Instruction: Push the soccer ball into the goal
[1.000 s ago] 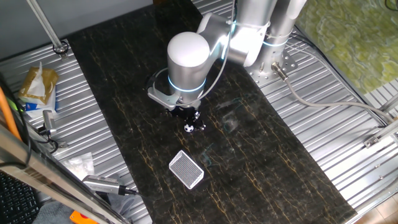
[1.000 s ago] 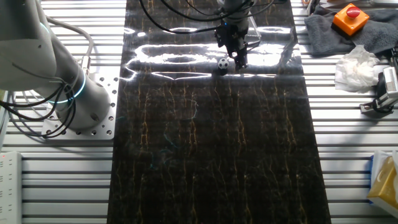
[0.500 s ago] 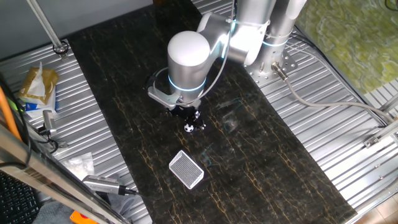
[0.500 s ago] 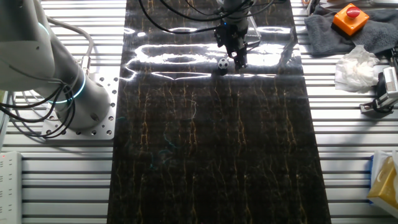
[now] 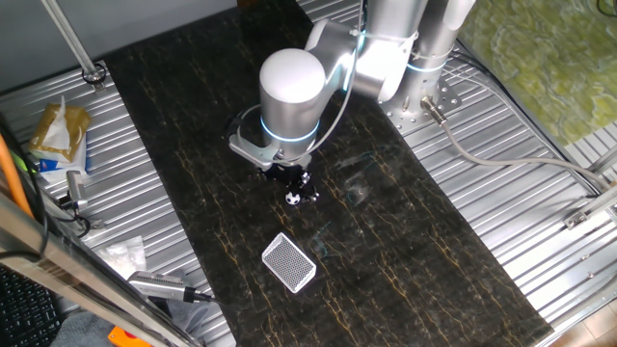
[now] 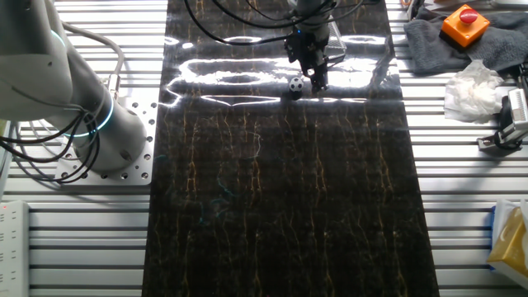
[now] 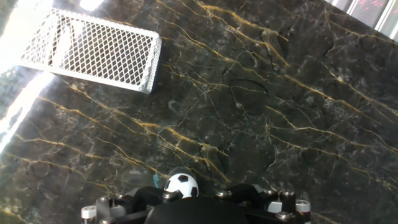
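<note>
The soccer ball (image 5: 292, 199) is a tiny white ball with black patches on the dark marble table top. It rests below the tip of my gripper (image 5: 300, 185), on the side facing the goal. The goal (image 5: 289, 262), a small white-framed mesh box, lies a short way in front of the ball. In the hand view the ball (image 7: 181, 185) sits at the front of my gripper (image 7: 198, 204), and the goal (image 7: 93, 50) lies at the upper left. The fingers are wide open, with nothing between them. In the other fixed view the ball (image 6: 294, 83) is just left of the gripper (image 6: 317, 76); the goal shows partly behind the gripper.
Ribbed metal surrounds the dark top (image 5: 405, 241). A yellow packet (image 5: 58, 130) and white paper scraps (image 5: 123, 255) lie on one side. A grey cloth with an orange button box (image 6: 466, 23), crumpled paper (image 6: 472, 89) and the arm's base (image 5: 424, 92) stand off the dark top.
</note>
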`<state>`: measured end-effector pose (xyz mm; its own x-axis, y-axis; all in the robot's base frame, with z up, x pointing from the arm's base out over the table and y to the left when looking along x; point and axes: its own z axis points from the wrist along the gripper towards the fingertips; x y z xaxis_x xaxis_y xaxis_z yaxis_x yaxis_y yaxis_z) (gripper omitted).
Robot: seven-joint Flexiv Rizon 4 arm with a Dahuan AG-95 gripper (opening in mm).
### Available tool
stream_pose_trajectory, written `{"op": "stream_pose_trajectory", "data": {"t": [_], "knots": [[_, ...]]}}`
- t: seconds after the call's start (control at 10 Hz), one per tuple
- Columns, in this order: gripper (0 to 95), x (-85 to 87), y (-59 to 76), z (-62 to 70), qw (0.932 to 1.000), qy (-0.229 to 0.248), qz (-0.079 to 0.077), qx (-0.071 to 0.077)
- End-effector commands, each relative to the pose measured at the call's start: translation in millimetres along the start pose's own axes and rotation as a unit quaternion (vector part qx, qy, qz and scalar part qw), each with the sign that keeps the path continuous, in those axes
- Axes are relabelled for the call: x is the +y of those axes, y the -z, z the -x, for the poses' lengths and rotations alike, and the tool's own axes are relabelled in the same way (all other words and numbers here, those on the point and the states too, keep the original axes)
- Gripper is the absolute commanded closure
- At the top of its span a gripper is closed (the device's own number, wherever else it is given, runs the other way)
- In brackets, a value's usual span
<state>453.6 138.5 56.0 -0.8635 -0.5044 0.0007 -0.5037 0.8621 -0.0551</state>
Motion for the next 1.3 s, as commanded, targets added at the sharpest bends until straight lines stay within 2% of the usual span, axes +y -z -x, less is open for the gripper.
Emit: {"op": "stream_pose_trajectory", "data": {"t": [0.1,0.2,0.9,1.1,1.3], "knots": [[0.0,1.3,-0.7,0.7,0.9967,-0.031,0.064,-0.038],[0.0,3.2,-3.0,1.8,0.9962,-0.034,0.069,-0.041],[0.0,5.6,-6.8,7.5,0.9957,-0.037,0.072,-0.045],[0.0,5.8,-7.0,7.6,0.9955,-0.042,0.072,-0.043],[0.0,7.9,-8.4,6.9,0.9952,-0.056,0.072,-0.036]]}}
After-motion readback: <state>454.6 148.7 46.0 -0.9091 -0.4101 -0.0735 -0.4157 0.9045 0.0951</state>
